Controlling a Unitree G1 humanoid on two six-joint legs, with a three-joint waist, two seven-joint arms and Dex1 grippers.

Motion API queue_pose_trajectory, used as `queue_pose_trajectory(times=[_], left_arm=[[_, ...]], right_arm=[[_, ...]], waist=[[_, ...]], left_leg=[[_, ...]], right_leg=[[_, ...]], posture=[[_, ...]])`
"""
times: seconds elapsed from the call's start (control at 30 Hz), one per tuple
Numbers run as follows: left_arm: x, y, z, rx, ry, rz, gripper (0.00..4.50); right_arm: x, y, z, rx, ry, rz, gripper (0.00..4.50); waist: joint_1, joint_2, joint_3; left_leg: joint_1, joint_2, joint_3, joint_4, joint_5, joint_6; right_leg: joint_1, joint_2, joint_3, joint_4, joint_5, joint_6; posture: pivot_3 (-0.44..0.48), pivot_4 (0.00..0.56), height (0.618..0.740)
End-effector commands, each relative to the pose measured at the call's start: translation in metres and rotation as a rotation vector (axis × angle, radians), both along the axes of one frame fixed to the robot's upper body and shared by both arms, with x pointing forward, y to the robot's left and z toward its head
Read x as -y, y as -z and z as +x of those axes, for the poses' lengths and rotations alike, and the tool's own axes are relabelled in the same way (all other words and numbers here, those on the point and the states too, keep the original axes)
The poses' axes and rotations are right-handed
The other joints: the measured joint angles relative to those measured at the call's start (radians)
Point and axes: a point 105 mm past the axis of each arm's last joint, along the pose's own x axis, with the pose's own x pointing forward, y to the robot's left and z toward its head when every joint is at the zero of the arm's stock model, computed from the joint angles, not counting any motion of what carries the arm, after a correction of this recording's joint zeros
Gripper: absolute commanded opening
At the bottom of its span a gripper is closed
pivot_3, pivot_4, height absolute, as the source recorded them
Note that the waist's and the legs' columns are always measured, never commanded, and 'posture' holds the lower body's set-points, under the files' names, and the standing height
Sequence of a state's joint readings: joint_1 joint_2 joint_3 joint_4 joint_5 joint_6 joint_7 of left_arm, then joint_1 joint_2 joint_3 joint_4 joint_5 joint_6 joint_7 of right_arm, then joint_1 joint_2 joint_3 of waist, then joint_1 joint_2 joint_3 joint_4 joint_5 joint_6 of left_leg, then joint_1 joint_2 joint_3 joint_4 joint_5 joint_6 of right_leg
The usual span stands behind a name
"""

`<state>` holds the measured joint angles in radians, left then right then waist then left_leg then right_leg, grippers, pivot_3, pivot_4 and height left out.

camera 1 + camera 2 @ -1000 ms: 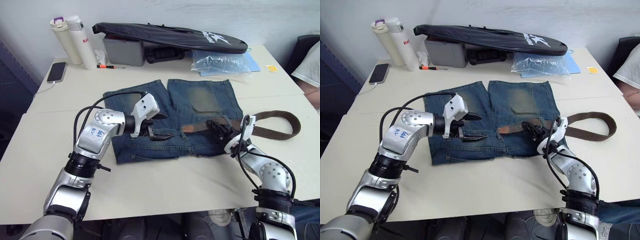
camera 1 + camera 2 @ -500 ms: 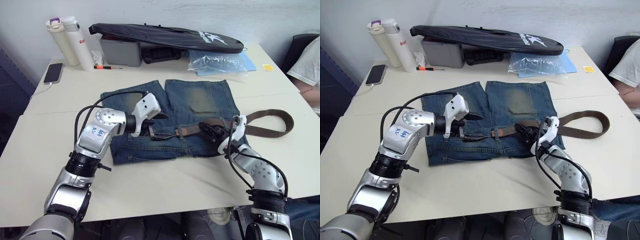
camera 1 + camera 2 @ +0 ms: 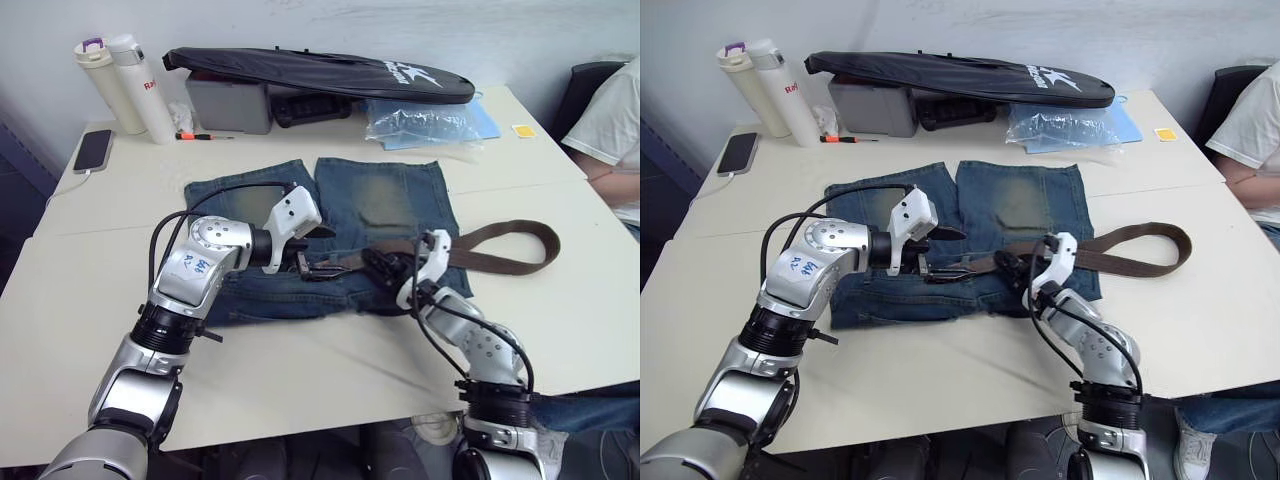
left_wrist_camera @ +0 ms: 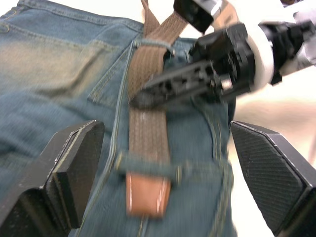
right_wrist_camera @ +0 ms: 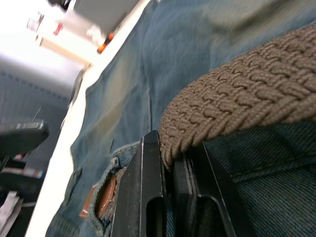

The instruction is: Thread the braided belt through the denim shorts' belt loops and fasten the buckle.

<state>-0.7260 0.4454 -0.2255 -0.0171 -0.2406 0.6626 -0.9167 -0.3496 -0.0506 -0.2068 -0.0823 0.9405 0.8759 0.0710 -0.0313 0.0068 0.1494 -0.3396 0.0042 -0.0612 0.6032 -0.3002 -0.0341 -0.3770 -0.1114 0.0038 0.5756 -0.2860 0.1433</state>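
The denim shorts [image 3: 320, 235] are lying flat on the pale worktop [image 3: 90, 330], legs pointing toward the far wall and waistband nearest the robot. The braided belt [image 3: 500, 250] is running along that waistband: its leather-tipped end [image 4: 146, 196] is sitting under a belt loop [image 4: 148, 170] near the middle of the waist, and the rest is trailing off the shorts to the robot's right, where it is looping back on itself on the bare worktop.

The left hand [image 3: 315, 250] is hovering over the waistband with its two black fingers [image 4: 64, 173] spread wide and released, one on each side of the belt tip, holding nothing. The right hand [image 3: 385, 272] is reaching in from the right, and its fingers [image 5: 148, 197] are clenched on the belt, the woven strap arching over them just beside the loop.

At the back of the worktop, a long black bag [image 3: 320, 72] is resting on a grey box [image 3: 225, 100], with a clear plastic bag [image 3: 425, 118] beside it, two bottles [image 3: 120, 85] and a phone [image 3: 92, 150] at the far left. A person's sleeve [image 3: 610, 120] is showing at the right edge.
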Motion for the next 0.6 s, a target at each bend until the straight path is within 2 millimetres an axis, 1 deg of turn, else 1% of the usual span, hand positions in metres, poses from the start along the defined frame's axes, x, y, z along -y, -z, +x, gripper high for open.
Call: queue_pose_trajectory(times=[0.03,0.1,0.17,0.27,0.37,0.43,0.53,0.6], left_arm=[[0.004,-0.008,0.000,0.034,0.014,-0.008,4.50],[0.005,-0.008,0.000,0.035,0.016,-0.009,4.50],[0.005,-0.008,0.000,0.035,0.017,-0.010,4.50],[0.005,-0.008,0.000,0.034,0.018,-0.012,4.50],[0.007,-0.007,0.000,0.032,0.023,-0.013,4.50],[0.007,-0.007,0.000,0.032,0.025,-0.014,4.50],[0.008,-0.007,0.000,0.032,0.028,-0.017,4.50],[0.009,-0.007,0.000,0.033,0.029,-0.017,4.50]], right_arm=[[-0.022,0.012,-0.007,-0.052,-0.082,-0.046,0.05],[-0.022,0.013,-0.006,-0.057,-0.081,-0.063,0.05],[-0.017,0.012,-0.006,-0.058,-0.066,-0.040,0.05],[-0.009,0.008,-0.004,-0.052,-0.035,-0.018,1.16],[0.011,-0.002,-0.001,-0.059,0.050,0.066,2.62],[0.019,-0.006,-0.003,-0.070,0.075,0.110,3.53],[0.034,-0.011,-0.008,-0.082,0.110,0.165,3.53],[0.039,-0.012,-0.010,-0.094,0.125,0.188,3.53]], waist=[[0.000,0.000,0.000],[0.000,0.000,0.000],[0.000,-0.001,0.000],[0.002,-0.001,0.000],[0.004,0.000,0.000],[0.005,0.000,0.000],[0.016,0.000,0.000],[0.019,0.000,0.000]], left_leg=[[0.000,0.000,0.000,0.000,0.000,0.000],[0.000,0.000,0.000,0.000,0.000,0.000],[0.001,0.000,0.000,0.000,0.000,0.000],[0.001,0.000,0.000,0.000,0.000,0.000],[0.000,0.000,0.000,-0.001,0.000,0.000],[0.000,0.000,0.000,-0.001,0.000,0.000],[-0.001,-0.002,0.000,-0.001,0.000,-0.001],[-0.001,-0.002,0.000,-0.001,0.000,-0.001]], right_leg=[[0.000,0.000,0.000,0.000,0.000,0.000],[0.000,0.000,0.000,0.000,0.000,0.000],[0.000,0.000,0.000,-0.001,0.000,0.000],[0.000,0.000,0.000,-0.001,0.000,-0.001],[0.000,0.000,0.000,0.000,0.000,-0.001],[0.000,-0.001,0.000,0.000,0.000,-0.001],[0.000,-0.003,-0.001,-0.001,0.000,0.000],[0.000,-0.003,0.000,-0.001,0.000,0.000]], posture=[[0.000,0.150,0.740],[0.000,0.150,0.740],[0.000,0.150,0.740],[0.000,0.150,0.740],[0.000,0.150,0.740],[0.000,0.150,0.740],[0.000,0.150,0.740],[0.000,0.150,0.740]])
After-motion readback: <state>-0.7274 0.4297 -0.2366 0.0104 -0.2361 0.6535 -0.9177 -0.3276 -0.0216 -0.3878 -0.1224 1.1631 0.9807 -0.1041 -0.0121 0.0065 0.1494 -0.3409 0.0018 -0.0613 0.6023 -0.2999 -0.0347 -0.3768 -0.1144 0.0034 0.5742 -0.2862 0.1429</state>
